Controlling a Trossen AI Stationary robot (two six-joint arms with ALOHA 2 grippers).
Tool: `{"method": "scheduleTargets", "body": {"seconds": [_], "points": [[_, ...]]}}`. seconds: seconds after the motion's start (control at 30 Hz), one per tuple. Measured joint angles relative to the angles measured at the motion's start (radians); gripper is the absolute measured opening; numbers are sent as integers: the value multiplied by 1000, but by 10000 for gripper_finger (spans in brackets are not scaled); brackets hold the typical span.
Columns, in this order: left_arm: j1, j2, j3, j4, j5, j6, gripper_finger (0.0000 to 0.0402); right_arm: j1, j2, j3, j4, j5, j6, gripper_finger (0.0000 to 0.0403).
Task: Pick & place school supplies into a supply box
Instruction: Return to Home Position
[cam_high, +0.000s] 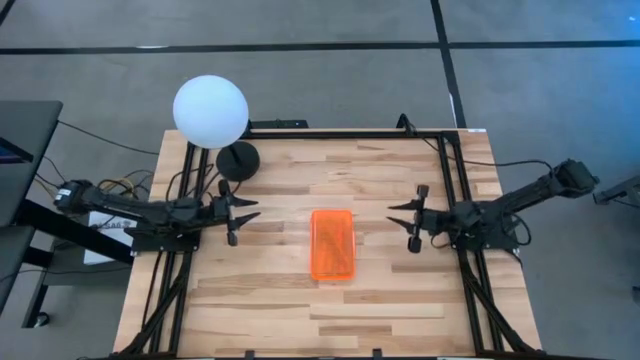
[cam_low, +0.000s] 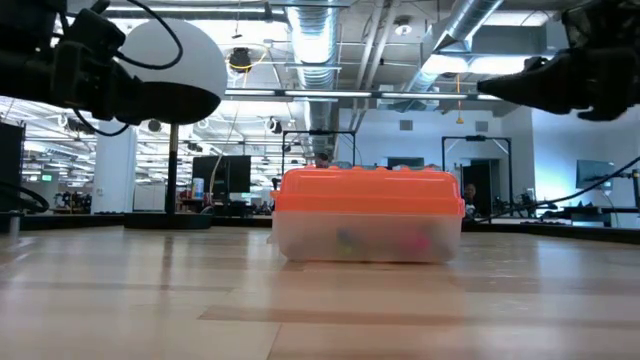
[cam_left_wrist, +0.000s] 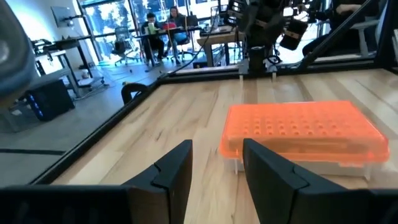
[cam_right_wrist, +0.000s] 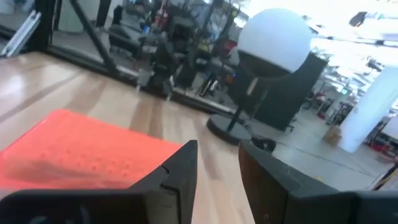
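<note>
**Item 1. Left gripper.** Fingers parted, nothing between them. It hangs above the table, pointing at item 3.

**Item 2. Right gripper.** Fingers likewise spread and empty. It faces the left one across the middle of the boards.

**Item 3. Supply box.** It lies ahead of both sets of fingertips and between them, apart from each and touched by neither. It is orange-lidded and appears closed. The school supplies show only as dim coloured shapes through its clear wall.

**Item 4. Globe lamp.** Its base stands near the left gripper, off to one side. From the right gripper it lies well beyond the box.

**Handling note (judgement).** Packing looks complete and only the retreat to rest is left.
- Draw each arm straight back from the box, with the fingertips kept above lid height.
- Do not swing the left arm sideways toward the lamp base.
</note>
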Motion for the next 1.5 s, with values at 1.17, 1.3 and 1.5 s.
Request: {"method": "scheduleTargets", "body": {"seconds": [1.17,1.3,1.5], "points": [[-1,-415,29,-395,69,38,137,-302,-677,-1,-584,-355,53,113],[-1,-415,30,-396,62,47,137,-302,-680,-2,-614,-355,54,113],[-1,-424,30,-397,55,57,137,-323,-681,-2,-635,-355,69,113]]}}
